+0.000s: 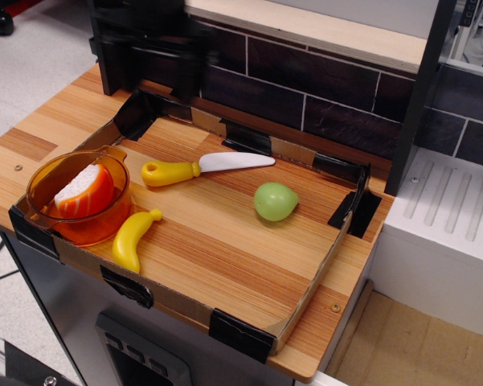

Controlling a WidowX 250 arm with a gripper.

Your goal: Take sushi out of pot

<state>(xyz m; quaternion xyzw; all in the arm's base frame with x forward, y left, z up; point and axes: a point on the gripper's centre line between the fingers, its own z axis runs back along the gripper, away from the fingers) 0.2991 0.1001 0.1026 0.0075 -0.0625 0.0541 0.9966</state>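
Note:
The sushi (84, 191) has an orange striped top and a white rice side. It lies tilted inside the translucent orange pot (42, 175) at the front left corner of the tray. My gripper (153, 74) is a dark motion-blurred shape high at the back left, well above and behind the pot. Its two fingers hang apart with nothing between them.
A yellow banana (133, 239) lies against the pot's right side. A yellow-handled toy knife (193, 167) lies mid-tray and a green fruit (274, 200) sits to the right. Low cardboard walls (305, 301) rim the wooden board. A dark brick wall (305, 88) runs behind it and a black post (418, 88) stands at the right.

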